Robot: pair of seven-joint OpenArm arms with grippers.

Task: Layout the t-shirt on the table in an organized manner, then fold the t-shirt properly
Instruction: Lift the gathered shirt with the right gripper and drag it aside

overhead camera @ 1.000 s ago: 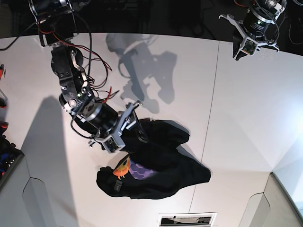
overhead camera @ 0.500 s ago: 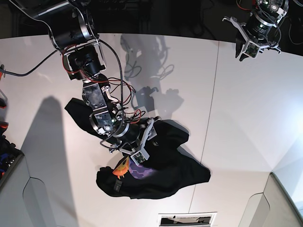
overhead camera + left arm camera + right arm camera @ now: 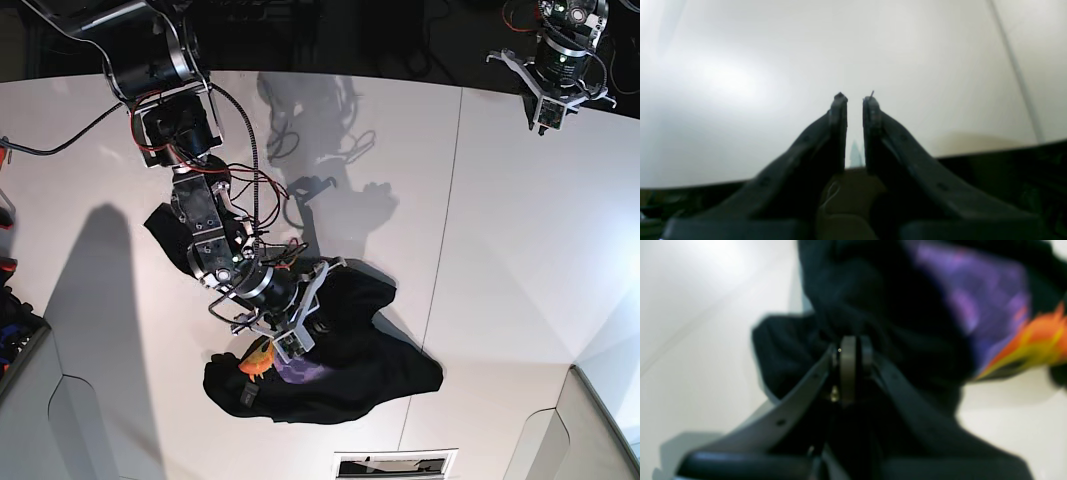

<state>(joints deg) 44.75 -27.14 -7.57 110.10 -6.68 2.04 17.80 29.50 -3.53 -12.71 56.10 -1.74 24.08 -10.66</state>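
The t-shirt (image 3: 380, 370) lies crumpled on the table (image 3: 520, 260), left of the dark seam (image 3: 441, 220), with its purple patch (image 3: 987, 290) and orange print (image 3: 1040, 340) partly exposed near its near left part. The right gripper (image 3: 855, 343) has its fingertips together in the black cloth, apparently clamped on a ridge of it — though how many layers are caught cannot be told. The left gripper (image 3: 855, 96) has a narrow gap between its tips and nothing in it.

The step in hand seems to be taking hold of the fabric to spread it out before any folding. To do it well, the right arm should first lift a little, enough to show whether one layer or a bunch comes up, then draw slowly outward so the folded-over cloth opens instead of dragging the whole heap. A quick pull could slip the pinch or tighten the creases.

The right arm (image 3: 205, 215) reaches in from the far left, slanting down towards the near side, its wrist low over the shirt. The left arm (image 3: 570, 45) is held back at the far right edge, well apart from the cloth.
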